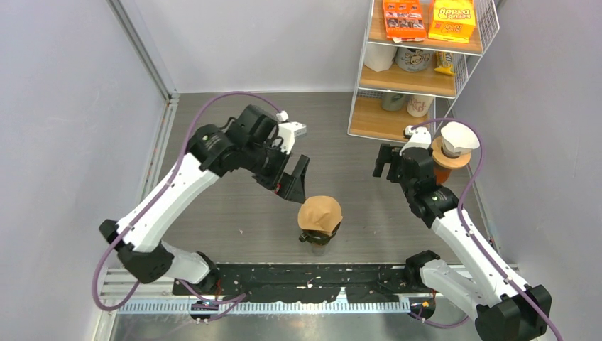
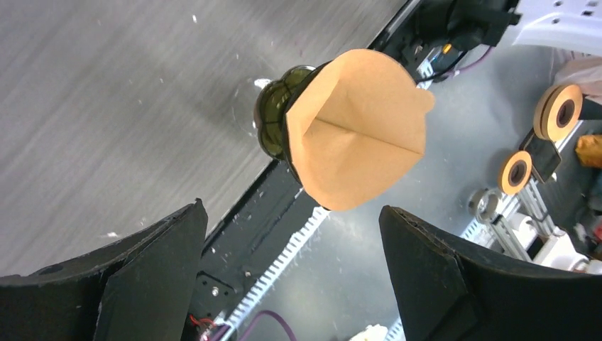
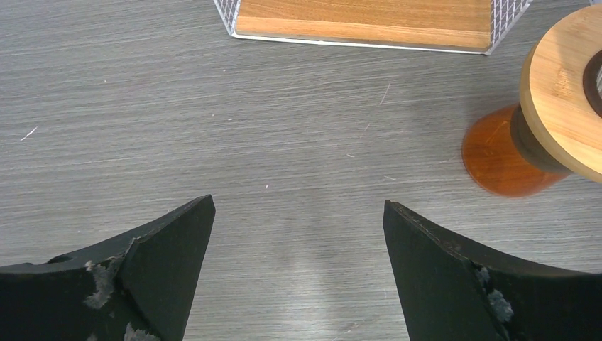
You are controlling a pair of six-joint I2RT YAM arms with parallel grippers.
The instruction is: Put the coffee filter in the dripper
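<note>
A brown paper coffee filter (image 1: 319, 213) sits opened out in the mouth of the dark green dripper (image 1: 317, 237), near the table's front middle. In the left wrist view the coffee filter (image 2: 355, 135) covers most of the dripper (image 2: 273, 117), whose ribbed side shows on the left. My left gripper (image 1: 297, 181) hangs just up and left of the filter, open, nothing between its fingers (image 2: 291, 207). My right gripper (image 1: 384, 161) hovers open over bare table at the right (image 3: 298, 202), holding nothing.
An orange vessel with a wooden collar (image 1: 450, 160) and a white cone (image 1: 459, 136) on top stands beside my right arm, at the right edge of the right wrist view (image 3: 504, 160). A wire shelf rack (image 1: 419, 71) with boxes and mugs stands at the back right.
</note>
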